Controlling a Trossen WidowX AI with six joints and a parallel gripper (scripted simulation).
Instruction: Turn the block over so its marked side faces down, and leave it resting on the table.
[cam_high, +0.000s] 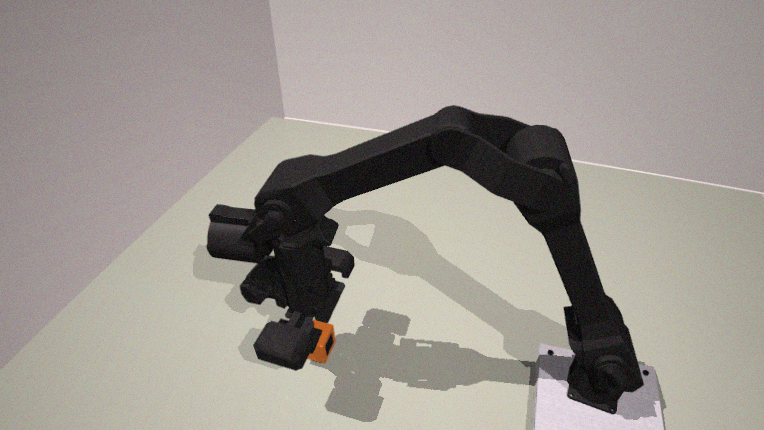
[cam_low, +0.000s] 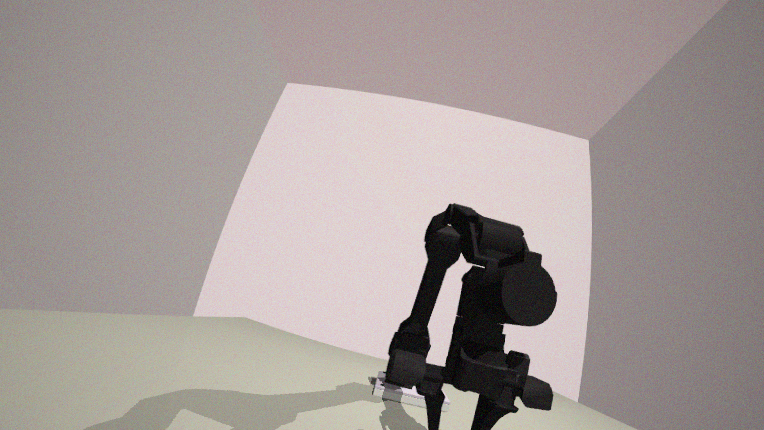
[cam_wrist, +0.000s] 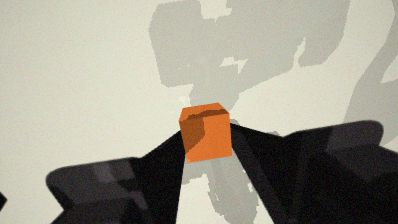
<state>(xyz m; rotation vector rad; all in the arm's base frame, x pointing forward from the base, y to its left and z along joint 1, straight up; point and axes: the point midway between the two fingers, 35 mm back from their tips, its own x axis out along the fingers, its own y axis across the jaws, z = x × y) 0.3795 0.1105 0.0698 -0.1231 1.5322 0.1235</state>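
The orange block (cam_high: 322, 348) (cam_wrist: 207, 132) sits low at the table (cam_high: 160, 331) between my fingers. In the top view a dark mark shows on its visible face, towards the right. My gripper (cam_high: 312, 341) (cam_wrist: 205, 130) points straight down and is shut on the block, one dark finger on each side. In the exterior view the two fingers (cam_low: 458, 420) reach down to the bottom edge of the picture and the block is out of view. I cannot tell whether the block touches the table.
The arm's grey base plate (cam_high: 550, 395) (cam_low: 398, 394) lies at the front right of the table. Walls stand along the table's left and back edges. The arm's shadow falls across the table beside the block.
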